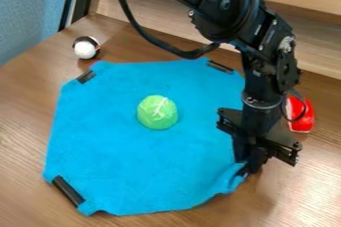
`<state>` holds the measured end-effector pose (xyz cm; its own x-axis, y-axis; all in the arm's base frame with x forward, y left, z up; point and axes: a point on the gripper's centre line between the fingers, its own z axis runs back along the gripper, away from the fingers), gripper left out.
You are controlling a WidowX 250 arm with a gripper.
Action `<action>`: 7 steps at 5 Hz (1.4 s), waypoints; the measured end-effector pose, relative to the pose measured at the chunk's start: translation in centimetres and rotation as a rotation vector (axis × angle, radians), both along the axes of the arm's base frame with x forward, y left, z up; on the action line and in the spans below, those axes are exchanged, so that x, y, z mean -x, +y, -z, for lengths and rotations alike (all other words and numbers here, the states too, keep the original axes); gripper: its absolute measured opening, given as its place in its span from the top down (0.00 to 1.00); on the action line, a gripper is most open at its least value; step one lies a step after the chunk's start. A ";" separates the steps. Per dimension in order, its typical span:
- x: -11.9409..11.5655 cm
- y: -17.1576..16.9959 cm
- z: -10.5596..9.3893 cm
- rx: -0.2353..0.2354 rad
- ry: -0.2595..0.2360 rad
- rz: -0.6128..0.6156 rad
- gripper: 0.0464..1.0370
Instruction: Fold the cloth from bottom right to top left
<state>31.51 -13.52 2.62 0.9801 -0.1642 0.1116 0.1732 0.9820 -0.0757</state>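
The blue cloth [126, 156] is spread on the desk [21, 126] beneath the green ball [158, 112]; its bunched edge, to the ball's lower right, is pinched by the jaws [249, 168].

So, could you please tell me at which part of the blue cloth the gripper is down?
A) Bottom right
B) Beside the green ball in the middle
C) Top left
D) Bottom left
A: the gripper is down at the bottom right of the blue cloth, where the fabric is bunched up.
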 end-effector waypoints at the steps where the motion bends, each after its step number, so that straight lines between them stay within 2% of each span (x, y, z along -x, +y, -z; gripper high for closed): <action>1: 0.0 0.1 -0.3 0.006 0.000 -0.001 0.97; 2: -0.4 1.6 -2.4 0.024 -0.033 -0.027 0.98; 4: -1.6 7.5 -5.4 0.035 -0.066 -0.137 0.98; 7: -2.3 17.6 -8.3 0.040 -0.112 -0.326 0.98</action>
